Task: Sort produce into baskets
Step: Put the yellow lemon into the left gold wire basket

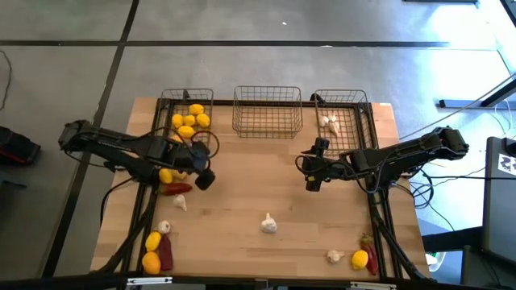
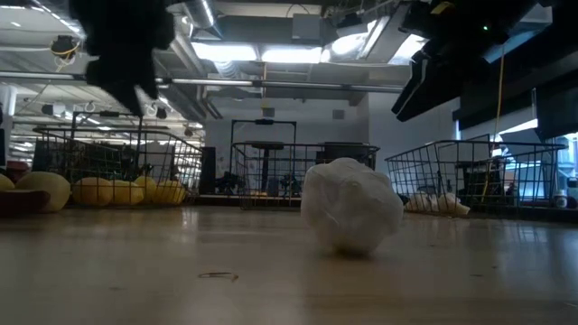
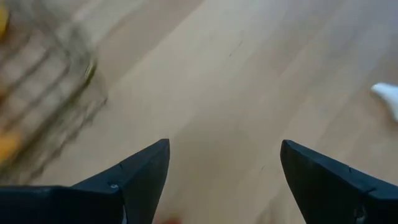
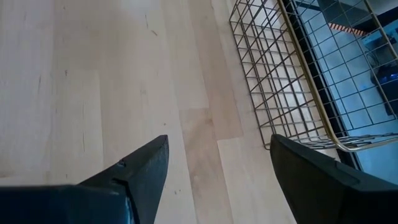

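Three wire baskets stand along the far edge: the left basket [image 1: 187, 113] holds several lemons [image 1: 192, 121], the middle basket [image 1: 268, 111] is bare, the right basket [image 1: 343, 117] holds garlic [image 1: 329, 122]. My left gripper [image 1: 201, 171] is open and empty above the table, beside a lemon [image 1: 166, 175] and a red chili [image 1: 177, 188]. My right gripper [image 1: 314, 171] is open and empty above bare wood near the right basket [image 4: 280, 81]. A garlic bulb [image 1: 268, 224] lies mid-table and shows large in the low view [image 2: 350, 206].
Loose produce lies on the wood: garlic [image 1: 164, 228], two lemons [image 1: 151, 251] and a chili [image 1: 165, 254] at the near left; garlic [image 1: 334, 256], a lemon [image 1: 359, 259] and a chili [image 1: 369, 251] at the near right. Bare wood lies between the two grippers.
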